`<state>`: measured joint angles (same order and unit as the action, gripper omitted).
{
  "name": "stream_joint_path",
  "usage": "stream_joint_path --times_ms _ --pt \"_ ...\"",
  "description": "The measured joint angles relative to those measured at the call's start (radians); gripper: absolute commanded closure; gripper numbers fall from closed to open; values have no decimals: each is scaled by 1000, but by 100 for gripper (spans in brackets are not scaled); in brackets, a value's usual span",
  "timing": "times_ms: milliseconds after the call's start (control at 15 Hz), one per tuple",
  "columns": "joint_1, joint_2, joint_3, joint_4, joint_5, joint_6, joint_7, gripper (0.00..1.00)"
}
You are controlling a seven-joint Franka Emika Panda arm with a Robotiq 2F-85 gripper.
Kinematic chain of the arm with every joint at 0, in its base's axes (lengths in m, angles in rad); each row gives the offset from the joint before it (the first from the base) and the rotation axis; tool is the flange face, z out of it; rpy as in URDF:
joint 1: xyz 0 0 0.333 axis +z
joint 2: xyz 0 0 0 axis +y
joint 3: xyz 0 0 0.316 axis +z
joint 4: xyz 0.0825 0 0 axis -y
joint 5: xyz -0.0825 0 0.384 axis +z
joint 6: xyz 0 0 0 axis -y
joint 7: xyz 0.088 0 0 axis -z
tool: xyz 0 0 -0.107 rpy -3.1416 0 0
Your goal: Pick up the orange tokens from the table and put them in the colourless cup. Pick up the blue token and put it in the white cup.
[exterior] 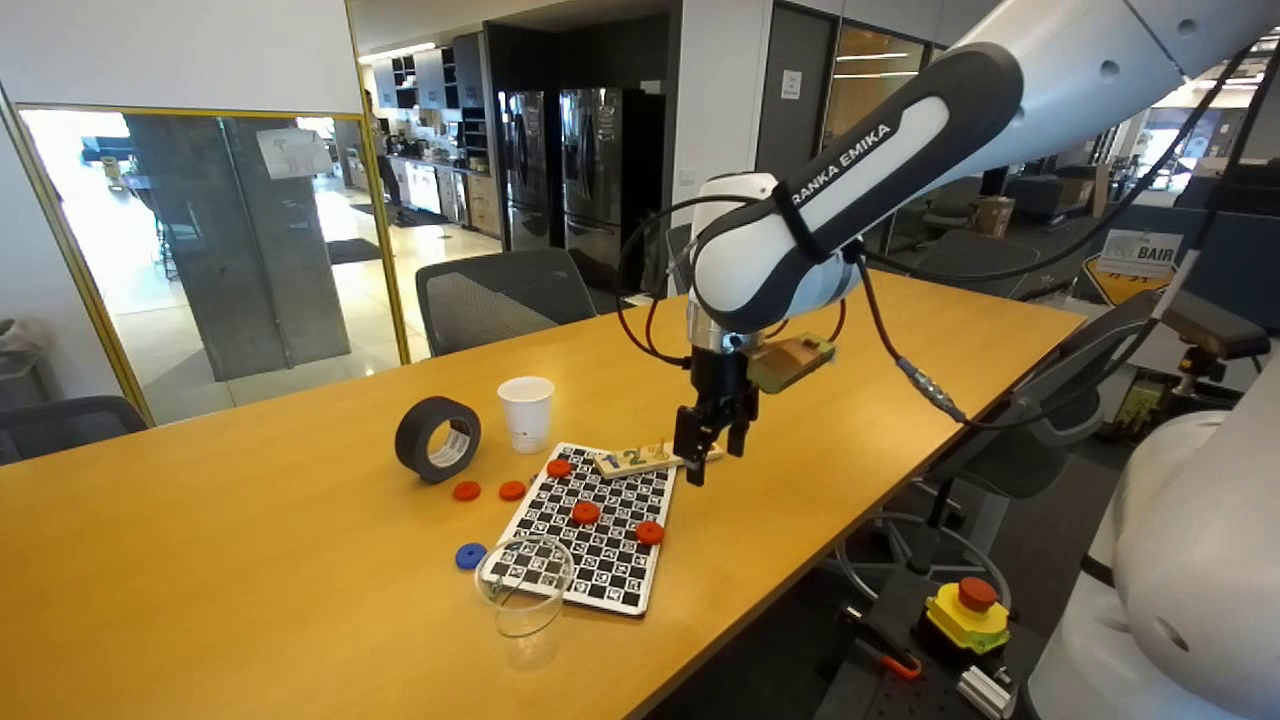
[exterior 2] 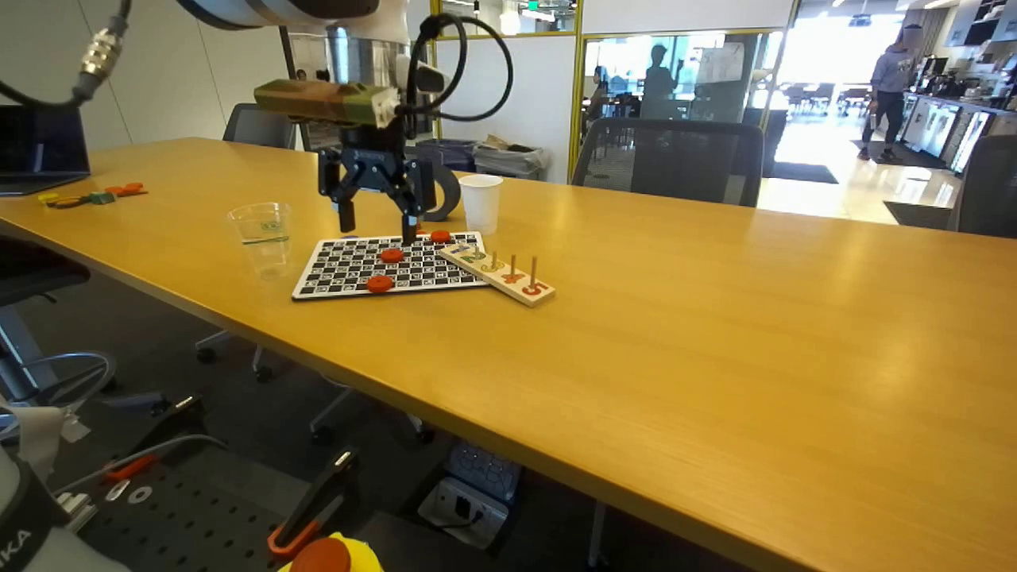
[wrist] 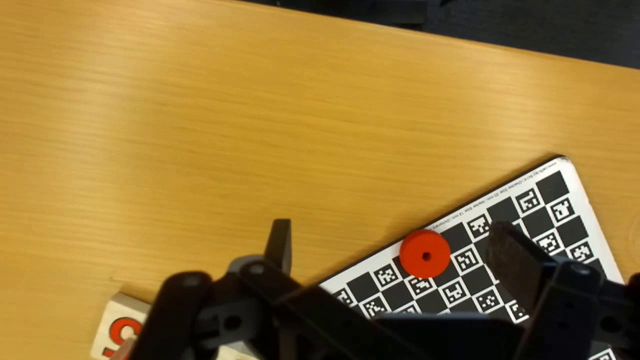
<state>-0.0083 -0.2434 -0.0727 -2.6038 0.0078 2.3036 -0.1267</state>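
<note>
The gripper hangs with its fingers spread wide, holding nothing. Below it in the wrist view, an orange token lies flat on the checkered board, closer to the finger at that view's right. The step in hand looks like the first of the orange picks; the next move probably calls for a small sideways shift to centre over it, then a straight descent, stopping before the fingers press the board. Just along from there, the number block rests with one end on the board, pegs upright, so low travel that way looks risky. Farther off in an exterior view, two more orange tokens sit on the board and two on the bare counter. The clear cup stands upright just off the board's end, no token visible inside; the blue token lies nearby. By the opposite end stand the white cup and, beside it, the tape roll. The counter's front edge runs closest to the board toward the clear cup, leaving less room there, while the path over the board to that cup looks low and open
</note>
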Motion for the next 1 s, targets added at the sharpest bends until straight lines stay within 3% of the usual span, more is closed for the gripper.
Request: stream_joint_path --times_ms 333,1000 --pt "39 119 21 -14 112 183 -21 0" --pt "42 266 92 -14 77 395 112 0"
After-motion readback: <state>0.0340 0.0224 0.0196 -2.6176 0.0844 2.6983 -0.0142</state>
